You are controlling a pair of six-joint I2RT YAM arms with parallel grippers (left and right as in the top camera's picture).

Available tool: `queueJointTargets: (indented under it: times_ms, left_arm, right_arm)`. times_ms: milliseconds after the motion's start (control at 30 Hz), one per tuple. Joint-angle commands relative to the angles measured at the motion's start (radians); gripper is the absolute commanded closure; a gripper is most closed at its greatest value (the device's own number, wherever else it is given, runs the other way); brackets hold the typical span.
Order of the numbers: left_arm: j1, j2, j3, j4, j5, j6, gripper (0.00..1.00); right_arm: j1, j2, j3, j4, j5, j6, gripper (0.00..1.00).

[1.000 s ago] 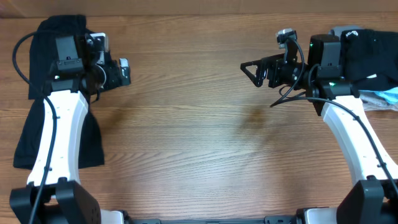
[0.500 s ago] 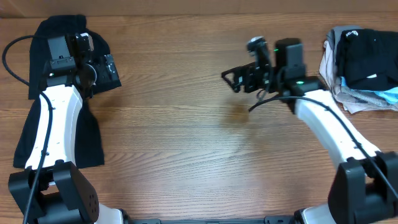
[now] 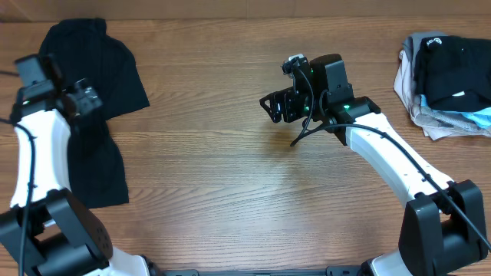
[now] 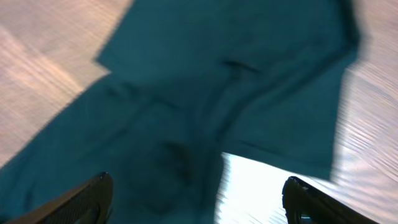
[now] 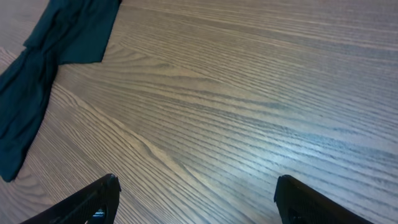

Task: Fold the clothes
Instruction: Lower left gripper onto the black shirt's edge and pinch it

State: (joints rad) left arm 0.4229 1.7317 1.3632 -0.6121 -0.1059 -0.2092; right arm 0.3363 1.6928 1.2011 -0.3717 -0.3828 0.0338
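The worktop (image 3: 230, 192) is bare wood across its middle. My shirt (image 3: 115, 73) lies in the upper left of the overhead frame and runs down the left side. A pile of other garments (image 3: 445, 84) sits at the upper right.

Both my arms have just moved. A second ago my left arm lay over the shirt and hid much of it. Now it is drawn back to the left edge, and the cloth shows nearly whole. My right arm has swung off the pile and reached the upper middle of the frame, facing the shirt. I take this as both arms setting up for a first grasp. No fold looks made yet.

The shirt is black, soft and rumpled. It has a broad lobe at the top, a narrower twisted waist, then a panel below. Creases run through it in my left wrist view (image 4: 186, 93). I see no label.

My left hand (image 3: 90, 98) hangs over the shirt's waist, fingers wide apart and holding nothing. My right hand (image 3: 270, 107) is equally spread and empty over bare wood.
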Motion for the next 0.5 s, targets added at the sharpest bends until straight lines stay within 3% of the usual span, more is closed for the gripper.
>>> queueJointTargets:
  times_ms: [0, 100, 233, 467]
  left_arm:
    - [0.060, 0.056, 0.020, 0.019, -0.032, -0.023, 0.12]
    - [0.086, 0.102, 0.020, 0.053, -0.008, 0.052, 0.16]
    - [0.087, 0.178, 0.020, 0.128, 0.114, 0.318, 0.19]
    - [0.087, 0.282, 0.020, 0.252, 0.114, 0.417, 0.21]
  right_arm:
    - [0.002, 0.008, 0.029, -0.008, 0.016, 0.000, 0.16]
    - [0.002, 0.010, 0.029, -0.016, 0.016, 0.000, 0.18]
    - [0.002, 0.015, 0.029, -0.022, 0.016, 0.000, 0.20]
    - [0.002, 0.016, 0.029, -0.039, 0.016, 0.000, 0.22]
